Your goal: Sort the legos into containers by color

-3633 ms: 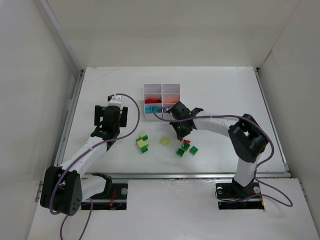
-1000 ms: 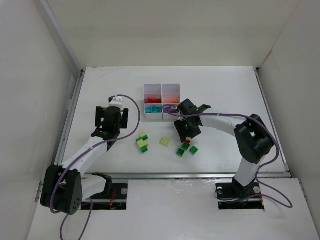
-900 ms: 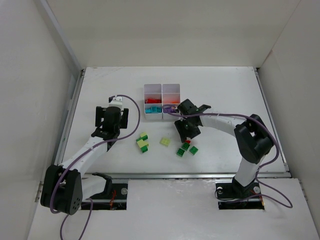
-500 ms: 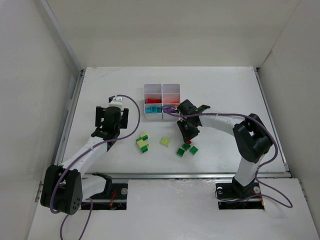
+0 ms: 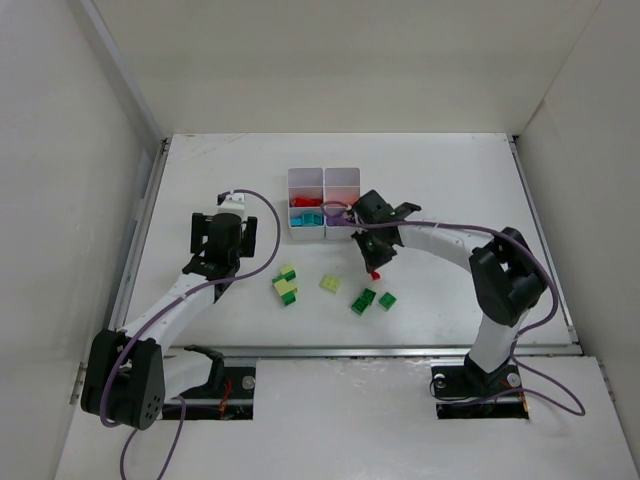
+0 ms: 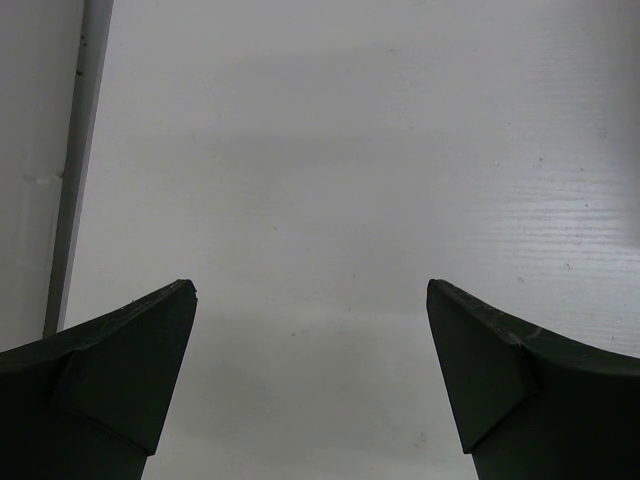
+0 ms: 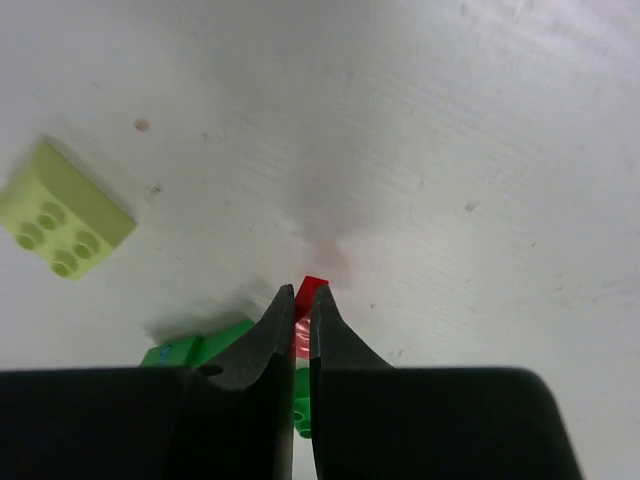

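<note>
My right gripper [image 5: 372,268] [image 7: 303,295] is shut on a small red lego [image 7: 309,288] and holds it just above the table, a short way in front of the white six-compartment container [image 5: 323,203], which holds red, orange, teal and purple legos. Three green legos [image 5: 363,300] lie just in front of the gripper; part of one shows behind my fingers [image 7: 200,345]. A pale yellow-green lego [image 5: 329,283] [image 7: 66,222] lies to their left. A green and yellow-green cluster [image 5: 286,286] lies further left. My left gripper [image 5: 222,262] [image 6: 310,300] is open and empty over bare table.
White walls enclose the table [image 5: 440,190] on three sides. A metal rail [image 5: 400,350] runs along the near edge. Purple cables loop off both arms.
My right gripper dropped among the green legos, closed on the red lego and has lifted it back toward the container. The left arm has not moved.
</note>
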Robot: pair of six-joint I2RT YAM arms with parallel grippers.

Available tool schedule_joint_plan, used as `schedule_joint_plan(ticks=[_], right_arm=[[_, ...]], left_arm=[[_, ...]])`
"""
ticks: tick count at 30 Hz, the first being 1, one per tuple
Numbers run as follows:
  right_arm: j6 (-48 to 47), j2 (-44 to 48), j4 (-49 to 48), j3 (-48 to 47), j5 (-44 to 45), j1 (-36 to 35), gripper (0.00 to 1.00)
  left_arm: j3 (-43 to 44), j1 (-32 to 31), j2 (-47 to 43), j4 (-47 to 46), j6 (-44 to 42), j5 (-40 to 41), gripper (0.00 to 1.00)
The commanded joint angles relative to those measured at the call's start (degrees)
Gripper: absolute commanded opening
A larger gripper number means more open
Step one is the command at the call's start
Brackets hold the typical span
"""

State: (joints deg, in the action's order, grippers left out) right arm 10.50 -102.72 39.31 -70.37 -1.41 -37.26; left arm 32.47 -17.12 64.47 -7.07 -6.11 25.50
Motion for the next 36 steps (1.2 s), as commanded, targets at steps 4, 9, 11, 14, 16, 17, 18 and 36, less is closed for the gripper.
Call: schedule_joint_plan(ticks=[4,9,11,14,16,17,18,36], right_arm=[[-9.9,3.7,-3.6,-12.3,1.1,-3.8,0.0],[-15.9,-1.9,-13.0,-24.3,0.5,-4.5,0.0],[-18.3,-5.3,-14.6,-29.0,-0.4,-4.5,0.0],[-20.2,-12.5,-15.3,-37.9,-1.2,-4.5,0.0],[-20.8,-16.9,-14.8,-42.9,-0.6,-4.5,0.0],[-21.4,-18.0,-14.8,-43.8,0.4,-4.5,0.0],[-21.4,-19.0,-14.8,-44.5,1.2,-4.5,0.0],[-21.9,-19.8,-17.2,-44.3,3.7,-4.5,0.62]], left_arm=[[-0.3,0.2,-1.3,-1.5,0.0,0.3,1.0],[-0.3,0.2,-1.8,-1.5,0.0,0.3,1.0],[-0.3,0.2,-1.8,-1.0,0.0,0.3,1.0],[-0.3,0.2,-2.3,-0.5,0.0,0.9,1.0],[-0.3,0.2,-2.3,-0.5,0.0,0.9,1.0],[-0.3,0.2,-2.3,-0.5,0.0,0.9,1.0],[-0.3,0.2,-2.3,-0.5,0.0,0.9,1.0],[-0.3,0.2,-0.8,-0.5,0.0,0.9,1.0]])
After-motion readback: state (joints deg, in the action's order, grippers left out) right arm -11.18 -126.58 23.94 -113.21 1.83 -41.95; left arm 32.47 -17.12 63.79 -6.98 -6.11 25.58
